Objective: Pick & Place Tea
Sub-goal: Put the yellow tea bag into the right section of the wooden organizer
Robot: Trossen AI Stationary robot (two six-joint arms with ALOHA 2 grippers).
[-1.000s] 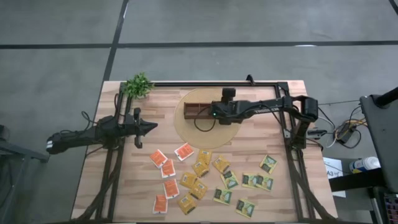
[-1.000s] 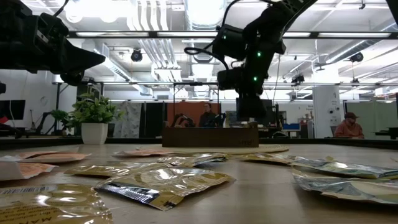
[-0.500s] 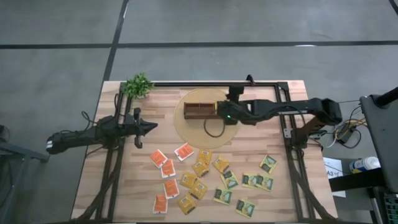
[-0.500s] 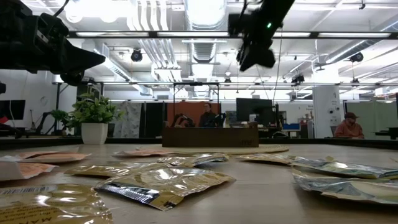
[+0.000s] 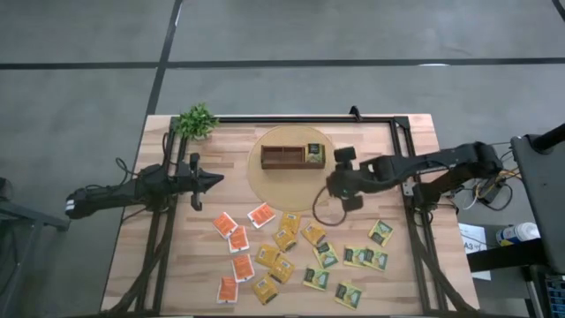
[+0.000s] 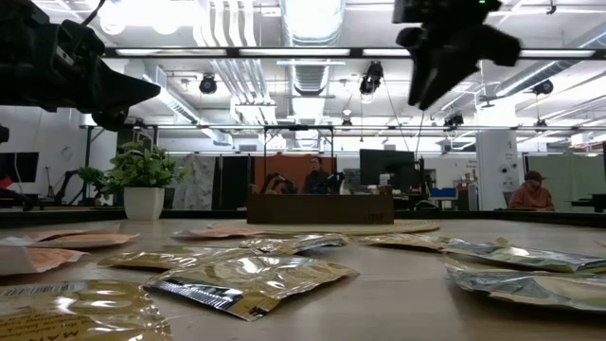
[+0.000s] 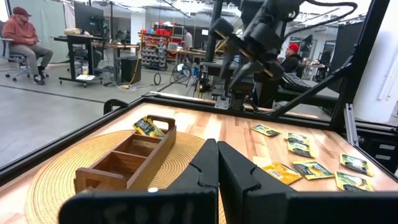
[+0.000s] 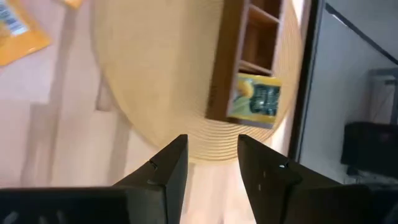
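High view: right end effector (image 5: 345, 179) hovers beside box (image 5: 292, 156), fingers apart, apparently empty.

I see the box (image 5: 293, 156) sitting on the round mat (image 5: 291, 176) toward the worktop's (image 5: 177, 256) far side, one sachet (image 5: 314, 155) in its right-hand compartment. The plant (image 5: 196, 121) stands at the far left corner. The remaining sachets (image 5: 300, 256) lie scattered across the near half.
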